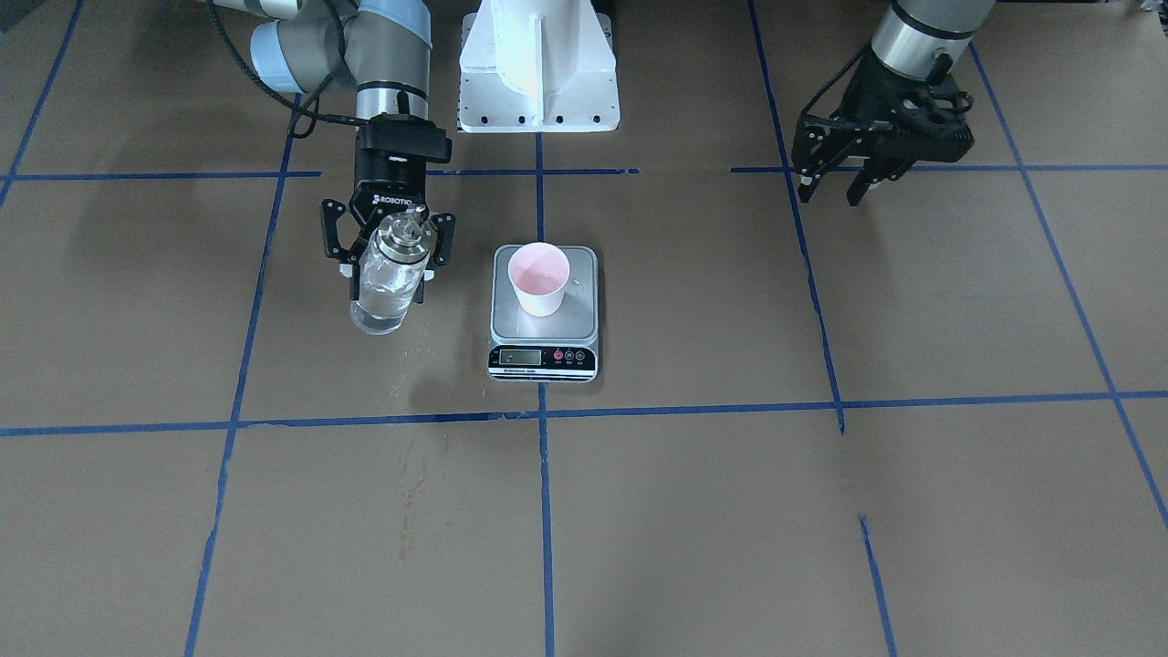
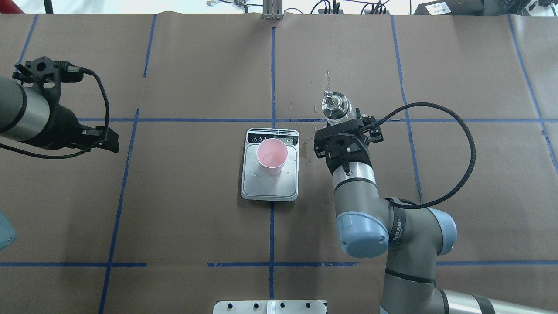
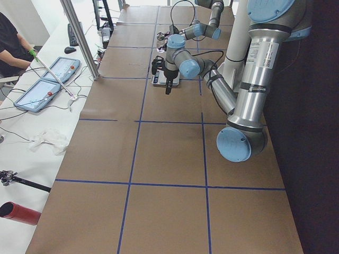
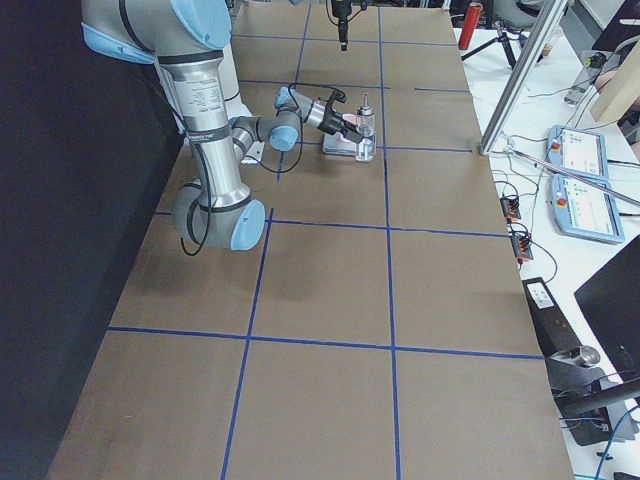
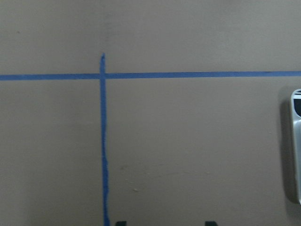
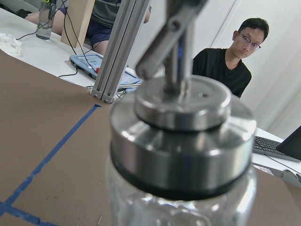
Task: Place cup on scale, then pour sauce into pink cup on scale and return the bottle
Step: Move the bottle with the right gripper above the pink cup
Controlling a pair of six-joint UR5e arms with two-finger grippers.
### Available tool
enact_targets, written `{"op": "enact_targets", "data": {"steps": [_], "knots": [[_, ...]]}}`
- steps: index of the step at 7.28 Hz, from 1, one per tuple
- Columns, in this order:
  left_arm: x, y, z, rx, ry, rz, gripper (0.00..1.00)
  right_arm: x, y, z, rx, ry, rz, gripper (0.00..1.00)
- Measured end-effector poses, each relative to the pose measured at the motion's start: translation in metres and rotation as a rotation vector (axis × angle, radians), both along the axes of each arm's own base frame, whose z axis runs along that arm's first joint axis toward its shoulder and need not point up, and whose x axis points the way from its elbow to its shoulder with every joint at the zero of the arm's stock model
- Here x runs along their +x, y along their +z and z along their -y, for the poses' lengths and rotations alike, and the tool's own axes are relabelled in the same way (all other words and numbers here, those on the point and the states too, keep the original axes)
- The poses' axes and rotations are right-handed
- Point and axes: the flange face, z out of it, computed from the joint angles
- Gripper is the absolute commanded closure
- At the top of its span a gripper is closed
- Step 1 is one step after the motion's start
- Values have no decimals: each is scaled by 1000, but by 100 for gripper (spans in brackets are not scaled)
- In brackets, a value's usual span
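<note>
- Right fingers [image 1: 336, 239] clamp bottle [image 1: 383, 283], upright, just beside scale [image 1: 584, 306] on robot's right; cup [image 1: 539, 278] sits on scale.
- Left fingers [image 1: 808, 173] spread, empty.
- Glass likely rigid, slick, breakable: grip the body, below the cap.

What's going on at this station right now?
The right gripper is clamped around the glass bottle, holding it upright beside the scale, not over it. The pink cup stands on the scale's platform and looks dry inside, so the pour is still to come. The left gripper hangs open off to the side, holding nothing. The bottle's base is lifted clear of the table.
</note>
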Motion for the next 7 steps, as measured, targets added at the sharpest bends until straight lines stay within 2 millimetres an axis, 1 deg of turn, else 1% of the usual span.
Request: {"op": "enact_targets", "data": {"steps": [1,2,4,5,6,7], "knots": [[-10,7,2,14,3,16,36,-7,2,-8,41,-15,-136,100],[-16,11,4,20,4,24,36,-13,5,-14,75,-41,-297,100],[-21,16,3,20,4,30,36,-23,18,-18,101,-80,-613,100],[-23,18,0,20,8,28,35,-27,19,-18,118,-77,-772,100],[-26,19,0,38,22,29,34,-29,17,-17,130,-85,-886,100],[-33,21,2,71,43,40,34,-31,16,-16,138,-97,-964,100]]}}
